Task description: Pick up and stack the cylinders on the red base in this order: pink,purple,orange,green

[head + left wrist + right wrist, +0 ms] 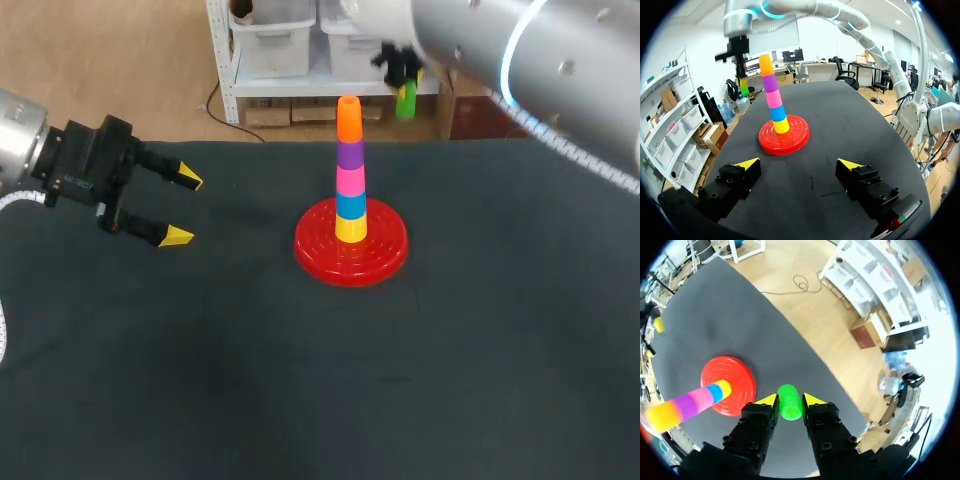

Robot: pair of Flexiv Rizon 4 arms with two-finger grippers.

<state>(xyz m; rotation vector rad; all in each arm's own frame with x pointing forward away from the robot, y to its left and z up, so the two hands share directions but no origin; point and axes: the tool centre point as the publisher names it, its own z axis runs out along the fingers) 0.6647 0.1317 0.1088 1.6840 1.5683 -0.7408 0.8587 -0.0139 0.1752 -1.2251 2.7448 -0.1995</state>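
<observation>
While right gripper (785, 399) clamps green cylinder (789, 408), orange cylinder (348, 118) tops the stack (350, 192)

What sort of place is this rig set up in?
Probably a robot lab test bench: a black cloth table, the left gripper open, the right gripper shut on a green plastic cylinder, and a toy stack of coloured cylinders on a red round base.

Left arm (25, 140) low at left, jaws spread wide; right arm (530, 50) raised high, jaws clamped on green cylinder (789, 402)
</observation>
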